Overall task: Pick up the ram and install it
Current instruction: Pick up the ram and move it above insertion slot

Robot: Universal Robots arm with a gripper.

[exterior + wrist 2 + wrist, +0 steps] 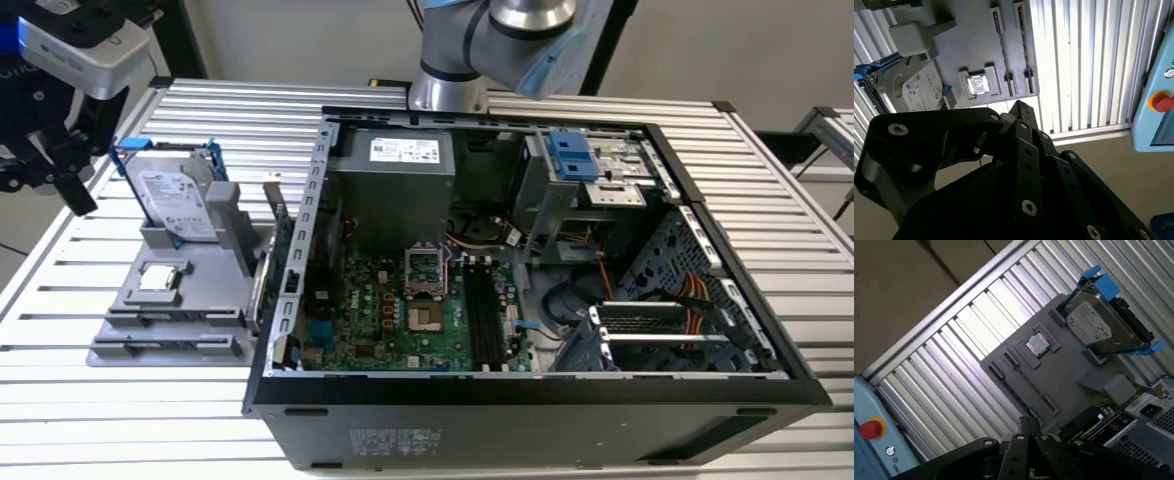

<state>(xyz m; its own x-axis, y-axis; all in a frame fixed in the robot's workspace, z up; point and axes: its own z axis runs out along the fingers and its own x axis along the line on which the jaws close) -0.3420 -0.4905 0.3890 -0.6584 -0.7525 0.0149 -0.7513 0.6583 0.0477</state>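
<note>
While my hand (1026,424) hangs closed and empty, well apart from it, the ram (271,225) stands on edge at the gray holder (200,312), just beside the computer case (534,425). Likely light, stiff, fragile. Best pinched mid-length across its flat faces, off the contacts.
</note>
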